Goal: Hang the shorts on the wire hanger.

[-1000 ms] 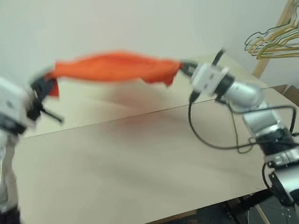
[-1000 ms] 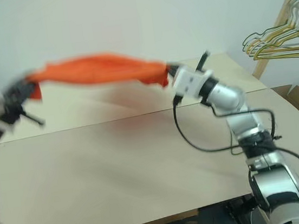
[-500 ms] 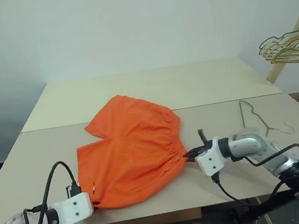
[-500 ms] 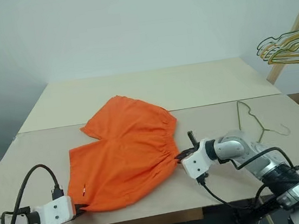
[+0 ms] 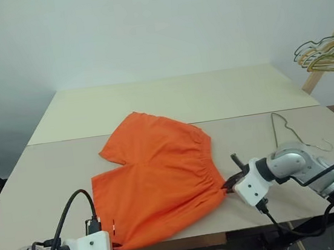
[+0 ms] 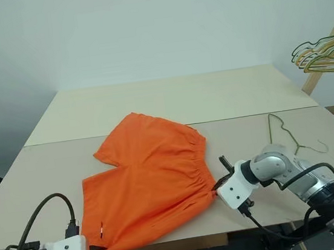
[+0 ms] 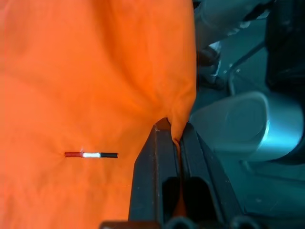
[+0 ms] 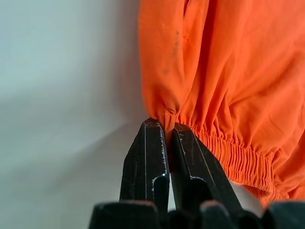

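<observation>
The bright orange shorts lie spread flat on the table, their gathered waistband toward the right. My left gripper is shut on a fold at their near left corner, by the table's front edge. My right gripper pinches the near end of the elastic waistband and shows beside the shorts. The wire hanger, thin and dark, lies flat on the table to the right, beyond my right arm and apart from the shorts.
A bunch of yellow and dark hangers hangs on a wooden rack at the far right. The beige table is made of two boards with a seam across. Black cables loop from both wrists near the front edge.
A second ago the shorts hung stretched in the air between both grippers. Both hands have come down and back, and the shorts now lie flat on the table, still gripped at both ends.
</observation>
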